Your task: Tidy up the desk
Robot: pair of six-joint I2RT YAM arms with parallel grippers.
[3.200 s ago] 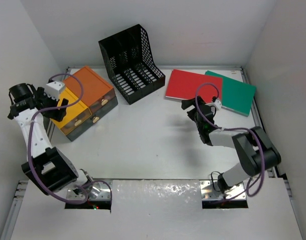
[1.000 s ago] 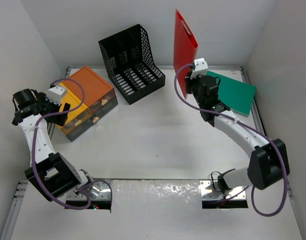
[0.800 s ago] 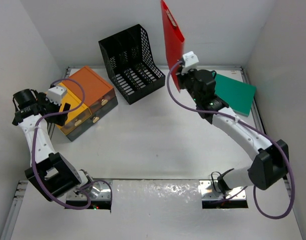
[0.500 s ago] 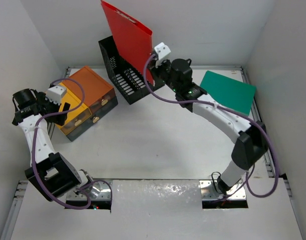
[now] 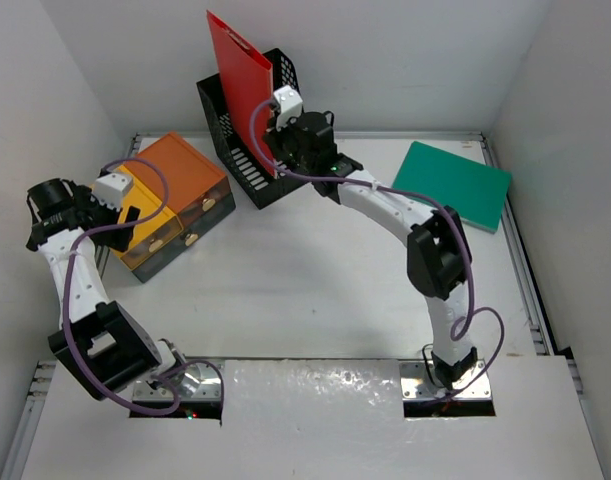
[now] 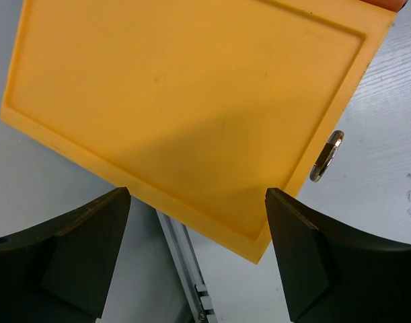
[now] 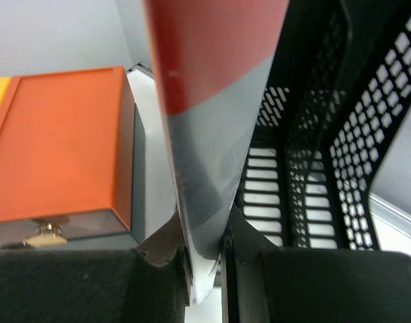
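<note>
My right gripper (image 5: pixel 270 135) (image 7: pixel 204 235) is shut on the lower edge of a red folder (image 5: pixel 240 85) (image 7: pixel 212 47). It holds the folder upright over the black mesh file rack (image 5: pixel 255 175) (image 7: pixel 313 168) at the back of the white desk (image 5: pixel 315 270). My left gripper (image 5: pixel 123 213) (image 6: pixel 197 196) stands open just above the yellow box (image 6: pixel 185 108), holding nothing. A green folder (image 5: pixel 455 185) lies flat at the back right.
The yellow box (image 5: pixel 135 225) and an orange box (image 5: pixel 180 180) (image 7: pixel 57 148) stand side by side at the left, with metal drawer pulls (image 6: pixel 326 156) facing the desk's middle. A silver rail (image 6: pixel 185 269) runs under the left gripper. White walls enclose three sides.
The right arm lifted the red folder off the desk and swung it left, from beside the green folder to above the file rack. The left arm has stayed put.
</note>
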